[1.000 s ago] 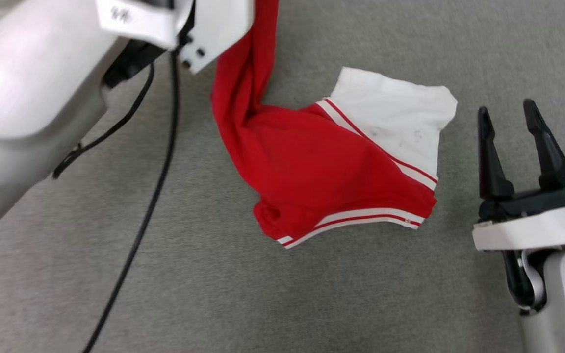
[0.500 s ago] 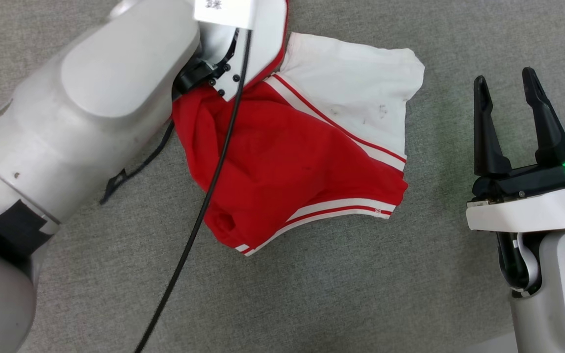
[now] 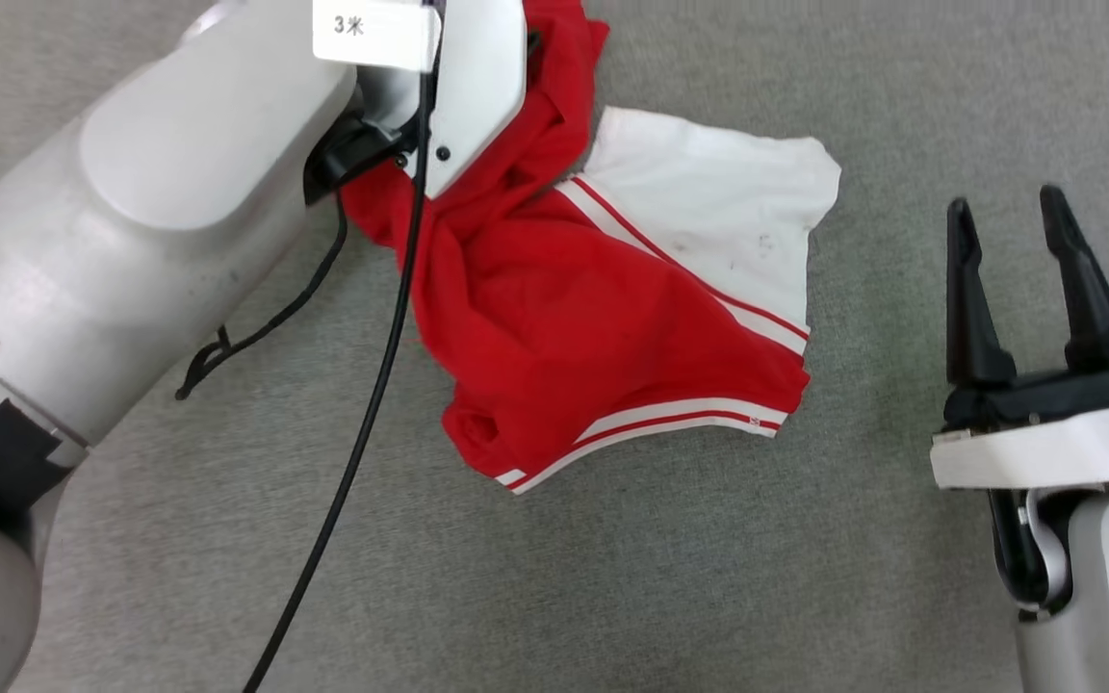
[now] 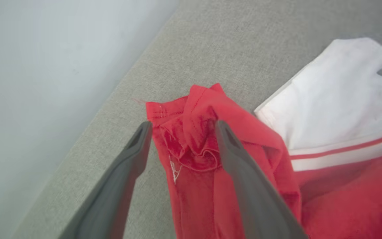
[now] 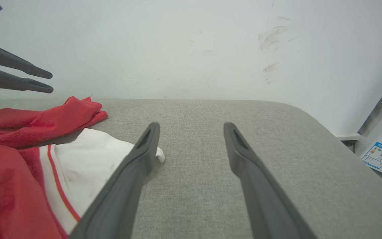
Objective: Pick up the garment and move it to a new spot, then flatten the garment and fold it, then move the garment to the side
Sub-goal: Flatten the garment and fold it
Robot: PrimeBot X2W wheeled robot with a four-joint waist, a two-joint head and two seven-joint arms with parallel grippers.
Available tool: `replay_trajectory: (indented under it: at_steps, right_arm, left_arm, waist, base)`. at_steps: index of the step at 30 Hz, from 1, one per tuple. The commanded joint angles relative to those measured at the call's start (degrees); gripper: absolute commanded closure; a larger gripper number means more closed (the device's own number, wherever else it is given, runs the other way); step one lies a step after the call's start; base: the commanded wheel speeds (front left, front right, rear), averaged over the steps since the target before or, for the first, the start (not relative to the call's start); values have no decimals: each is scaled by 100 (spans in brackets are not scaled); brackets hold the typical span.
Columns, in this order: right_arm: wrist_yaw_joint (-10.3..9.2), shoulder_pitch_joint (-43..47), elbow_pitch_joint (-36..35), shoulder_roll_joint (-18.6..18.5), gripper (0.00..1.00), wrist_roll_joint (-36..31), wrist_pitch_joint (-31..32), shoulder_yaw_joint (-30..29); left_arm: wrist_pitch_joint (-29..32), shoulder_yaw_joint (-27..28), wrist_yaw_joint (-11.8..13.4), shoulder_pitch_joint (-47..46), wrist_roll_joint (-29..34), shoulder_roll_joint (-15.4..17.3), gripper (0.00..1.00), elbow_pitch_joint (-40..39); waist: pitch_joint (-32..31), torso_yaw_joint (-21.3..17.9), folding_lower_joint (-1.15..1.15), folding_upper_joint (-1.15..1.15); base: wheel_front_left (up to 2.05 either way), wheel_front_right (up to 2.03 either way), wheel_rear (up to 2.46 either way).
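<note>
Head view: your left arm point(image 3: 179, 192) reaches in from the lower left, and a white tag point(image 3: 376, 34) at its wrist reads "3米". A black cable point(image 3: 362, 423) trails from it down over the grey fabric-covered bench point(image 3: 612, 597). The garment point(image 3: 574, 337) lies crumpled mid-bench. Its red body is toward you, one white sleeve point(image 3: 718, 207) is spread flat at its far right, and striped trim runs along the near hem. A few small dark marks on that sleeve are too faint to read. Your right gripper point(image 3: 1006, 200) stands well apart to the garment's right, its jaws spread with nothing between them. You have bare bench along the whole near side, and more between the garment and that gripper.

Left wrist view: your left gripper point(image 4: 183, 123) has its jaws spread, and a bunched red fold of the garment lies between them, not gripped. A small white mark on the red cloth can't be read. The bench's edge runs diagonally just beyond the fold, against a pale wall point(image 4: 28, 66).

Right wrist view: the right jaws stand wide over bare bench, with one fingertip near the sleeve's corner. The left gripper hangs at the upper left, above the red cloth. The bench ends in a rounded corner on the right, under the scuffed wall. Beyond that corner is a blue sticker point(image 5: 378, 155) carrying a QR code, its print too small to read.
</note>
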Motion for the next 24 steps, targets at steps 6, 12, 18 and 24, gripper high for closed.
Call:
replay_trajectory:
  at_steps: [6,12,18,24]
  right_arm:
    - [-8,449,102,-106,0,-42,-18,-161]
    - [-8,628,93,-203,0,-11,-19,-195]
    - [-8,666,77,-228,0,5,27,-172]
    - [-8,637,69,-192,0,35,40,-118]
  left_arm:
    - [15,1,-1,444,-418,422,0,-750]
    - [838,5,-1,847,-828,836,0,-2004]
    - [1670,3,-1,1257,-1069,1078,0,-3136]
    - [2290,2,-1,1742,-1194,1104,0,-3804]
  waist:
    - [-866,551,0,0]
    - [-1191,805,0,0]
    - [-1358,886,0,0]
    - [-1372,815,0,0]
  base:
    - [0,0,0]
    - [0,0,0]
    - [0,0,0]
    - [0,0,0]
